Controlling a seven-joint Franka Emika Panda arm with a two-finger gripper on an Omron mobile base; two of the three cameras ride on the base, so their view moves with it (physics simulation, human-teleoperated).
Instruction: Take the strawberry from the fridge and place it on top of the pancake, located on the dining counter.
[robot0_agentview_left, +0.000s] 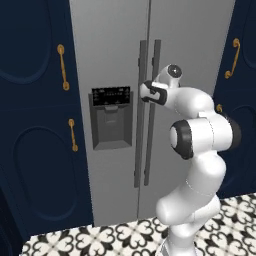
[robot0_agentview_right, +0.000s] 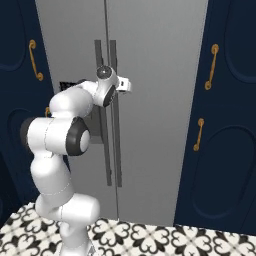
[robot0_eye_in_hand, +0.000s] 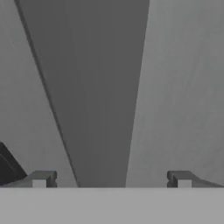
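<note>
Hand view, pincer (robot0_eye_in_hand: 111, 179) spread wide astride a bar handle (robot0_eye_in_hand: 98, 96), fridge (robot0_agentview_left: 110, 45) doors closed.

White robot arm with dark joints

The arm (robot0_agentview_left: 200, 165) is built of smooth, glossy white rounded segments, joined by black bands and dark round caps at the elbow and wrist. A small grey disc with a dark centre sits on the wrist housing. The gripper (robot0_eye_in_hand: 111, 179) has two small dark grey fingertips (robot0_eye_in_hand: 41, 178), blocky in shape, each bearing a pale square patch.
</note>
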